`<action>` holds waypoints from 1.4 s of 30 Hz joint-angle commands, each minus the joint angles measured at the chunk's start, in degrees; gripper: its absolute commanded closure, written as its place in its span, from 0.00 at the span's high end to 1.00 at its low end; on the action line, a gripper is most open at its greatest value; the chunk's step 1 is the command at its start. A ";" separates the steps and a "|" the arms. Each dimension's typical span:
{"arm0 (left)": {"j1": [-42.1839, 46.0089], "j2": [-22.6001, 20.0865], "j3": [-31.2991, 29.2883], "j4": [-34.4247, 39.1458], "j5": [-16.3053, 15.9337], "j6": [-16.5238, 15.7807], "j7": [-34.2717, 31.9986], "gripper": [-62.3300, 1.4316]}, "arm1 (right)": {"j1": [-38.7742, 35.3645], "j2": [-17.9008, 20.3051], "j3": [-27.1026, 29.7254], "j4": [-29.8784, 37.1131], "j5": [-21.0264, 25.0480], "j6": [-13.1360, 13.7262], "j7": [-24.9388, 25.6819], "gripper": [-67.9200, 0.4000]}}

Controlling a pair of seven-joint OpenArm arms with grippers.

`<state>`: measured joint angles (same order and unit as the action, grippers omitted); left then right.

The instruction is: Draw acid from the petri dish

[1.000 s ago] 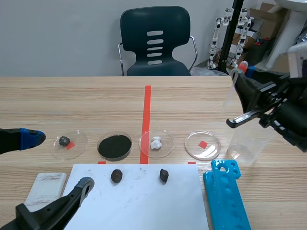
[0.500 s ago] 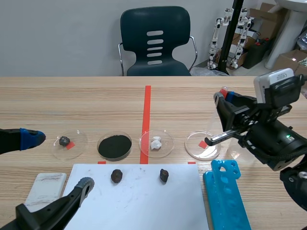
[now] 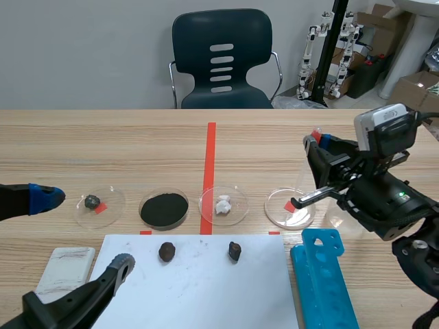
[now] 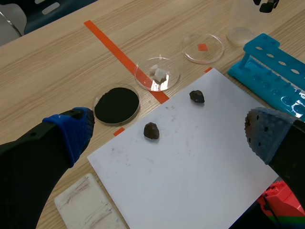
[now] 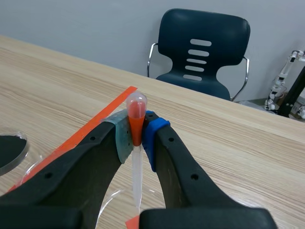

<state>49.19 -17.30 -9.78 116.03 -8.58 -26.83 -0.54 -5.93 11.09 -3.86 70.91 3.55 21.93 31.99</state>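
Gripping pipette (image 5: 136, 119) is your right tool (image 3: 317, 140): fingers clamped on orange bulb, tube hanging down toward dish (image 3: 302, 218). Cannot tell if tip touches dish. Dish sits on surface (image 3: 103, 147), last in row of four, between white-lump dish (image 3: 223, 205) and beaker (image 3: 346, 214). Blue rack (image 3: 322, 281) just beside dish, on your side. Your left tool (image 4: 169, 133) gapes wide, holds nothing, hovers above paper (image 3: 206, 288).

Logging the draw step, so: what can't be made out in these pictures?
Pipette tip: right wrist view, hidden behind the right gripper.
Acid in the dish: scene view, too clear to see.
Beaker: scene view, mostly behind the right arm.
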 commanded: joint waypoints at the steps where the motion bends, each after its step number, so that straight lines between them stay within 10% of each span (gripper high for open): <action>1: 0.17 0.13 0.33 1.01 -0.57 0.09 -0.96 1.00 | 1.66 -0.28 0.15 -1.05 -0.20 0.22 1.29 0.05; 42: 0.17 0.11 0.33 1.01 -0.57 0.09 -0.94 1.00 | 2.75 -2.23 0.13 -4.17 -1.86 0.20 -0.37 0.05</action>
<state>49.19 -17.30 -9.78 116.03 -8.58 -26.83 -0.54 -4.45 8.58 -3.86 66.57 1.26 22.11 30.98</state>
